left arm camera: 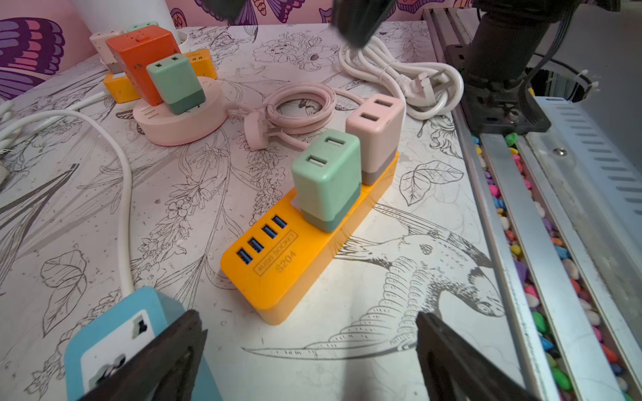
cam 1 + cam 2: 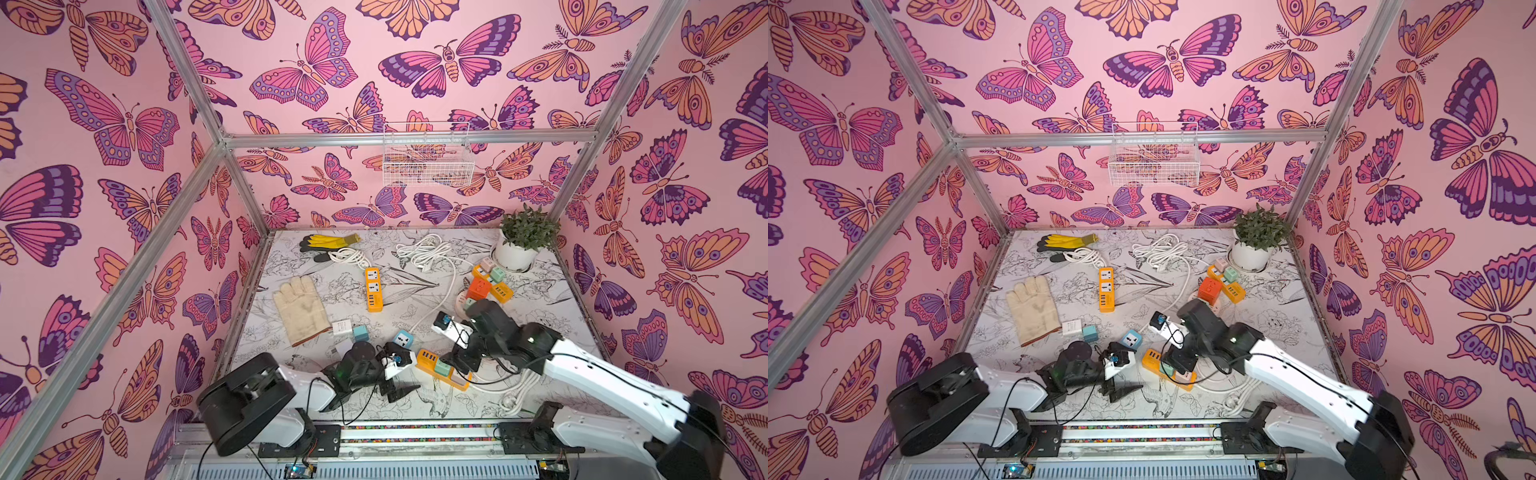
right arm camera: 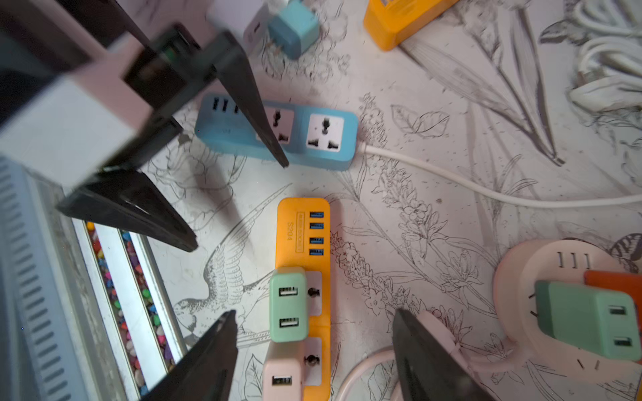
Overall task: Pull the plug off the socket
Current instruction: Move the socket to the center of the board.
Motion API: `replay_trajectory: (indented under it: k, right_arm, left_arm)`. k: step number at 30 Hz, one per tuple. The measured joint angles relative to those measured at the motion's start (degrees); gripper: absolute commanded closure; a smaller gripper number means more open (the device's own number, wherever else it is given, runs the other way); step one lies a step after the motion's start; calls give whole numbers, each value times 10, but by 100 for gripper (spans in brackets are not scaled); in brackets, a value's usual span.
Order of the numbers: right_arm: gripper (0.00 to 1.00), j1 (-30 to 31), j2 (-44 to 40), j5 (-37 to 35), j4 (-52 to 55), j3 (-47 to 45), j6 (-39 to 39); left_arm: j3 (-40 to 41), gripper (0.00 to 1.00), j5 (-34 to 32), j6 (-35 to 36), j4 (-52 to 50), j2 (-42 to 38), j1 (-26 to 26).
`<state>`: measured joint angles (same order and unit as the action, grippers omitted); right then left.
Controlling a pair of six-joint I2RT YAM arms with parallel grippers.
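An orange socket strip (image 1: 295, 264) lies near the table's front edge, with a green plug (image 1: 326, 177) and a pink plug (image 1: 377, 139) standing in it side by side. Both top views show the strip (image 2: 432, 363) (image 2: 1154, 361) partly under my right arm. My right gripper (image 3: 314, 311) hangs open above the plugs. Its fingers stand on either side of the green plug (image 3: 288, 305) and pink plug (image 3: 283, 371) and touch neither. My left gripper (image 1: 307, 314) is open and empty, low at the strip's USB end, seen from the right wrist too (image 3: 239, 206).
A blue socket strip (image 3: 278, 130) with a white cord lies beside my left gripper. A round pink socket (image 1: 180, 118) carries a green plug and an orange cube. White coiled cable (image 1: 399, 80), a second orange strip (image 2: 373, 289), gloves (image 2: 301, 309), a potted plant (image 2: 521, 241) and the front rail (image 1: 521, 243) surround the area.
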<state>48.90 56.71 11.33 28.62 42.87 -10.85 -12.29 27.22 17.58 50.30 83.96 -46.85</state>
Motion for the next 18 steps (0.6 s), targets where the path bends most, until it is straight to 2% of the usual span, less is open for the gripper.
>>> replay_trajectory:
  k: [3,6,11,18]
  right_arm:
    - [13,-8,-75,26,-63,-66,33]
    - [13,-8,-107,33,-75,-96,42]
    - [13,-8,-119,33,-75,-96,47]
    - [13,-8,-110,33,-68,-96,47]
  left_arm:
    - [-32,2,55,9,20,60,28]
    - [-66,2,103,27,12,94,45]
    - [-147,4,159,75,-51,141,53]
    - [-213,11,185,149,-148,189,53]
